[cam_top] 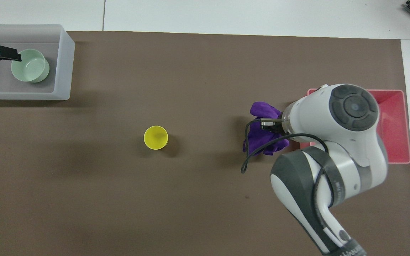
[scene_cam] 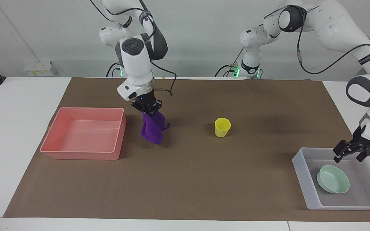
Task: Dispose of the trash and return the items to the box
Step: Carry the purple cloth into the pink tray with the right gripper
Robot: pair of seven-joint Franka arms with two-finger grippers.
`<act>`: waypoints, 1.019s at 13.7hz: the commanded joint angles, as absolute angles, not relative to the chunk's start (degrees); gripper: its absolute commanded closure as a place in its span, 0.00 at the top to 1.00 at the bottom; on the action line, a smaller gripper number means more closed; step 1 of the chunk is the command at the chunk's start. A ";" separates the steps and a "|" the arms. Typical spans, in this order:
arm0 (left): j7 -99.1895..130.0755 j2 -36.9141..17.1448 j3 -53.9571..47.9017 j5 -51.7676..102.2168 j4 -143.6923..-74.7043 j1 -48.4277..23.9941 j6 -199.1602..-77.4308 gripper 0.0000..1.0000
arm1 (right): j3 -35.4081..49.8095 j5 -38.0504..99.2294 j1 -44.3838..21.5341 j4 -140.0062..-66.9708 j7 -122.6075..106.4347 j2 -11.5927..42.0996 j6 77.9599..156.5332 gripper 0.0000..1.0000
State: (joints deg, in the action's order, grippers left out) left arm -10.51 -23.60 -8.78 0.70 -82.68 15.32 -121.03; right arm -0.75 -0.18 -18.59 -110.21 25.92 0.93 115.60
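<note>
The right gripper [scene_cam: 148, 110] was clamped on the purple rag [scene_cam: 153, 130], which hung clear of the brown mat beside the pink bin [scene_cam: 83, 133]. The yellow cup [scene_cam: 222, 127] stood upright mid-table. The mint-green bowl [scene_cam: 332, 183] lay in the translucent tray [scene_cam: 303, 179], and the left gripper [scene_cam: 352, 154] hovered over that tray, fingers spread and empty
</note>
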 commanded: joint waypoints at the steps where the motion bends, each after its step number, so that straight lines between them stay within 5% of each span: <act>1: -7.05 -11.19 -8.09 0.53 -97.70 12.32 -121.55 1.00 | -0.53 -0.53 -15.48 -108.20 26.46 -1.57 112.16 0.00; 5: 1.20 -5.45 -8.09 0.44 -104.93 4.07 -121.55 1.00 | -0.53 -3.25 -9.24 -106.71 21.91 -4.65 110.40 0.00; 10: 13.69 -5.10 -8.09 0.09 -107.05 -7.10 -122.17 1.00 | -0.44 -3.25 2.44 -102.92 4.35 -4.75 109.59 0.00; 14: 19.41 -4.92 -8.17 0.09 -112.57 -13.52 -126.89 1.00 | -0.44 -3.08 8.08 -107.73 -3.24 -5.80 112.05 0.00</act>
State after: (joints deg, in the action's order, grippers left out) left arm 17.17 -6.69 -9.18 0.69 -107.26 -11.08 -122.46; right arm -1.30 -2.52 6.56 -104.31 -1.04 -4.78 110.10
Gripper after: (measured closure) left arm 0.000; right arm 0.960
